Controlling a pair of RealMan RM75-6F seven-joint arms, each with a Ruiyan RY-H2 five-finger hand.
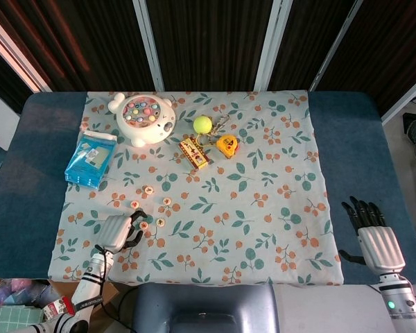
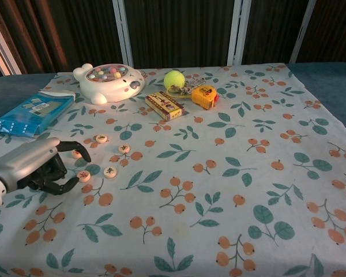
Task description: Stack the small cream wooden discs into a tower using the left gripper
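Five small cream wooden discs (image 2: 110, 171) scattered loose on the left part of the cloth, none stacked yet. Flat round pieces, pale wood, each with a small dark or red mark on top; smooth faces, low edges, hard to get under.

Nearest disc (image 2: 83, 175) just beside the fingertips of the left hand (image 2: 37, 167); another (image 2: 76, 154) partly behind the forefinger. Two more further back, (image 2: 101, 138) and (image 2: 124, 148), apart from each other.

Left hand low over the cloth, fingers curled part-way, thumb apart, nothing held. Reaching stage, by the look of it.

For a clean pick: come down over the nearest disc, pinch across its rim with thumb and one fingertip, no scooping. Cloth soft and likely to ruck, so light downward pressure only. Lift straight up, carry level, set flat and centred on a second disc. Likely risk: thin piece flipping or sliding away on the pinch; neighbours close enough to be knocked.

Right hand (image 1: 373, 236) at the far right above bare blue table (image 1: 360, 139), fingers straight and spread, idle.

Floral tablecloth (image 2: 230, 173), cream with orange berries and green leaves. Behind: white plastic animal-shaped toy (image 2: 108, 81) with coloured pegs, blue shiny packet (image 2: 34, 111), yellow-green fuzzy ball (image 2: 173, 78), yellow tape measure (image 2: 204, 95), small patterned box (image 2: 164, 104).
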